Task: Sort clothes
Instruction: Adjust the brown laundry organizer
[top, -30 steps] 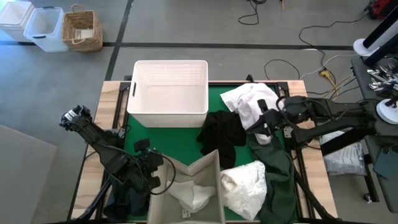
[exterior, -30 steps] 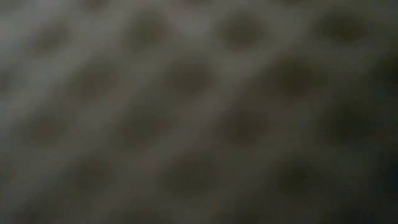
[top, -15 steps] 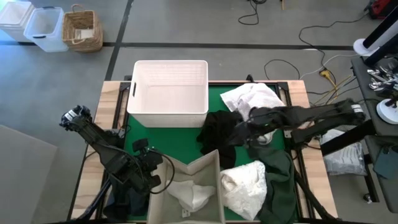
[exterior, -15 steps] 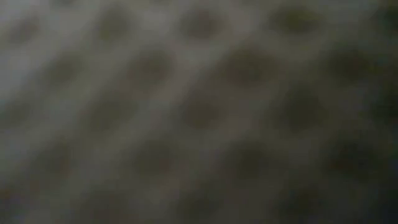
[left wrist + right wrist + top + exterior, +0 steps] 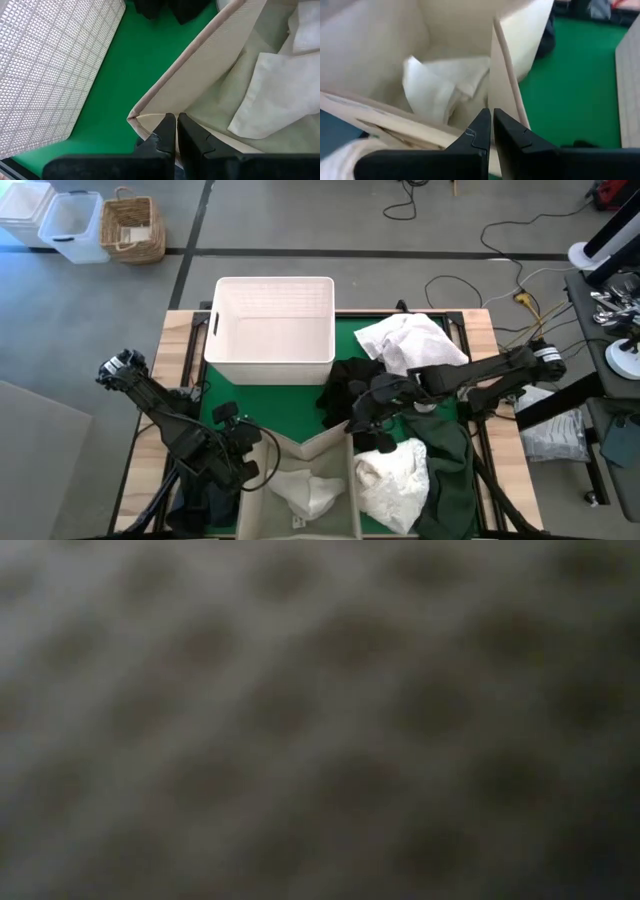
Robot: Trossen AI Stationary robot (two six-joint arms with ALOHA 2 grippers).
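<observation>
A beige fabric bin [image 5: 322,448] stands at the table's near middle with a white garment [image 5: 308,494] inside. My left gripper [image 5: 257,455] is shut at the bin's far left corner. My right gripper [image 5: 359,423] is shut and empty, hovering at the bin's far right corner [image 5: 506,85]. A black garment [image 5: 352,385] lies on the green mat. A white garment [image 5: 405,340] lies at the far right. Another white one [image 5: 392,470] rests on a dark green one [image 5: 447,465], right of the bin. The white basket [image 5: 272,355] stands at the far left. My left gripper pinches the bin's top rim [image 5: 150,115] between its two fingers, right beside the bin's far left corner [image 5: 132,119]. The fingers slant down from the table's left. The bin stands on the table with its far wall bent inward. I cannot tell whether my right gripper touches the bin's wall.
Bare green mat [image 5: 285,405] lies between the basket and the bin. The table's wooden border [image 5: 180,345] shows at the left. Off the table, a wicker basket [image 5: 132,228] and white tubs [image 5: 70,225] stand on the floor.
My right gripper has travelled from beside the far right white garment toward the table's left and near edge, sinking a little. It has passed over the black garment to the bin's far right corner and has stayed shut. The garments have not moved.
</observation>
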